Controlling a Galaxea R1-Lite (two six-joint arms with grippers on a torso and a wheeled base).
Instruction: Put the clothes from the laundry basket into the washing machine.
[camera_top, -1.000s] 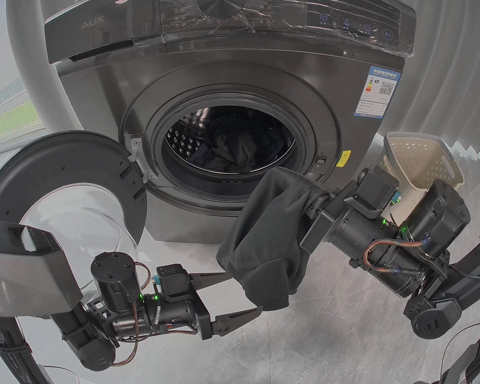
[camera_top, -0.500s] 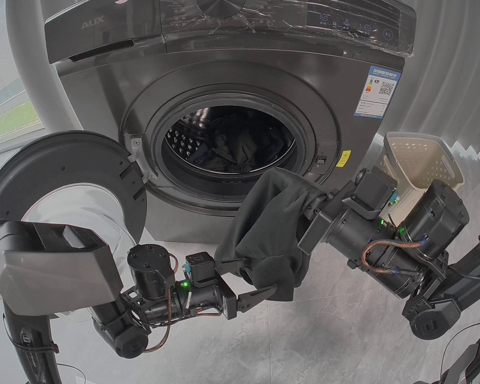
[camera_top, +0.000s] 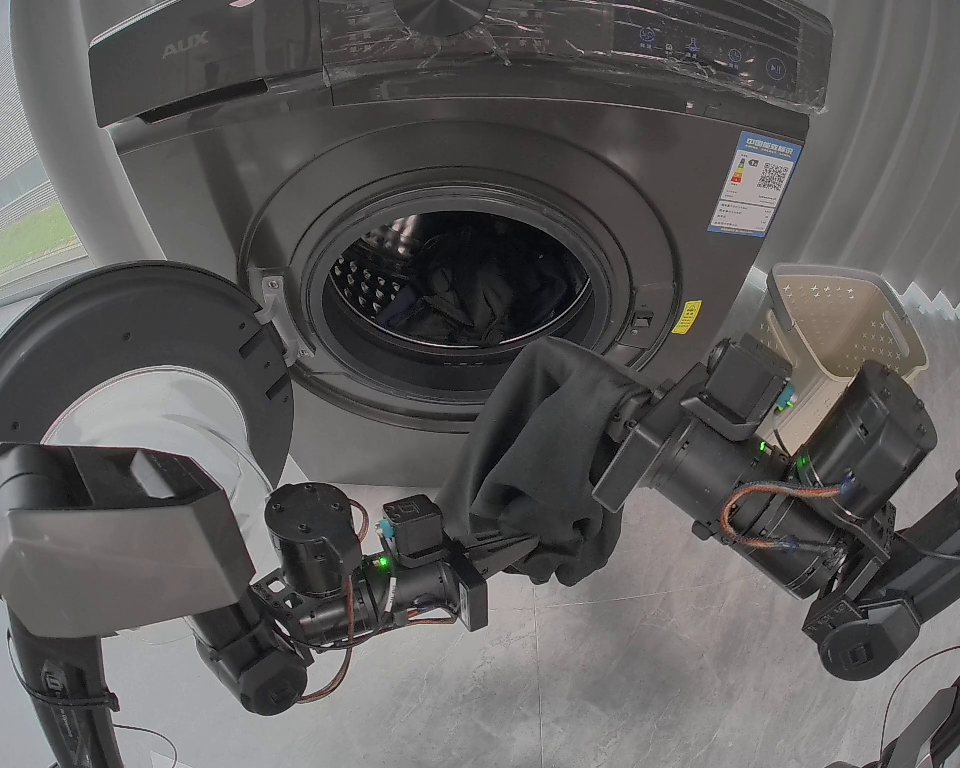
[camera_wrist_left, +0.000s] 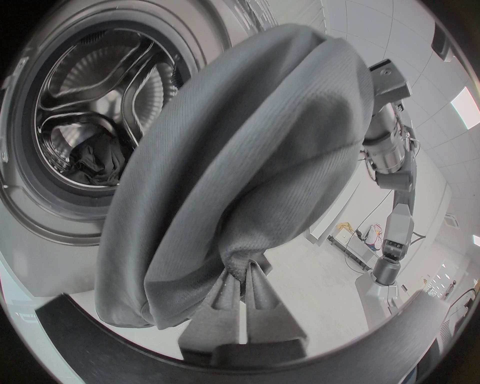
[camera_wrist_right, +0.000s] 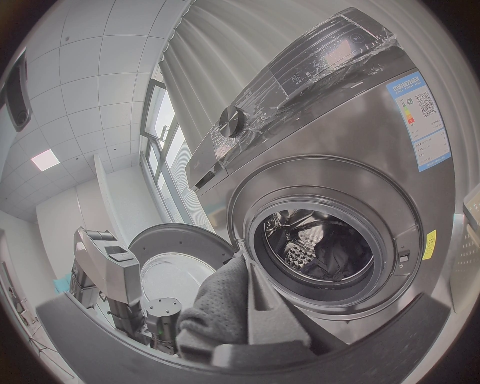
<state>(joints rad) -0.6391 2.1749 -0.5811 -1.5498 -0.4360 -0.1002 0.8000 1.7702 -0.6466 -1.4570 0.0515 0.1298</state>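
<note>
Dark knitted garment (camera_top: 540, 450) droops, pinched by left hand (camera_wrist_left: 245, 267) and right hand (camera_wrist_right: 246, 282).

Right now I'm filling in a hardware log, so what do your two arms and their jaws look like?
The left arm and right arm are black, built from cylindrical joint housings, each with a square block near the wrist, small green lights and a looping copper-brown cable. The left arm also has a boxy silver-grey cover. The jaws are dark grey tapering wedges with textured faces.
</note>
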